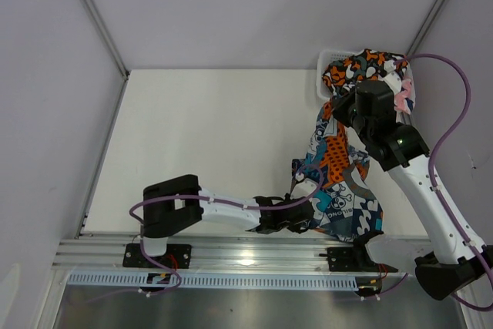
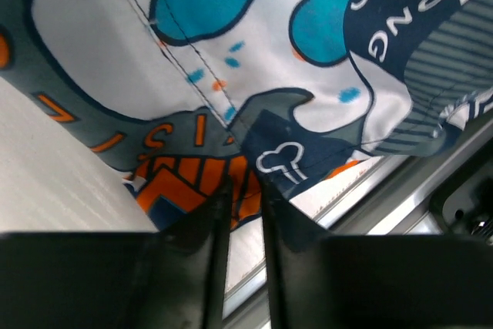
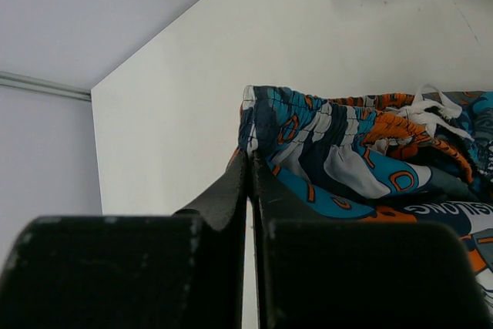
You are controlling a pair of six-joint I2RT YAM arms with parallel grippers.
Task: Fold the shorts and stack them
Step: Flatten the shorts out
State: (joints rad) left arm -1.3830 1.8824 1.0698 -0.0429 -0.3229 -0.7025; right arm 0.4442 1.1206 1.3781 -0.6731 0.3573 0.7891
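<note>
Left black two-finger gripper [image 2: 243,188]: at the near edge of the white table [image 1: 208,136], fingers almost together with a hem of the blue-teal-orange patchwork fabric shorts [image 1: 335,159] at the tips. I read it as clamped on that hem, but the grip is thin. The shorts run as a twisted strip from near, by the silver rail [image 1: 254,252], out toward the far right, partly lifted, not flat.

Right black two-finger gripper [image 3: 250,161]: clenched on the waistband corner at the far end of the strip, just near of the white plastic mesh basket [image 1: 326,59]. In the basket: orange-black-white camouflage shorts [image 1: 362,65] and, partly hidden by the arm, pink-navy-white patch shorts [image 1: 402,96].

Step, my guess: spreading this pair before folding. To do it well I'd pull both grips apart along the strip until the twist drops out. Then drag leftward onto bare table, away from rail and basket, and lower both ends together so the cloth lands flat. Go slow on the left side; that pinch looks shallow and may slip. Don't release until waistband and hem both lie on the surface. Nothing folded or stacked yet.
</note>
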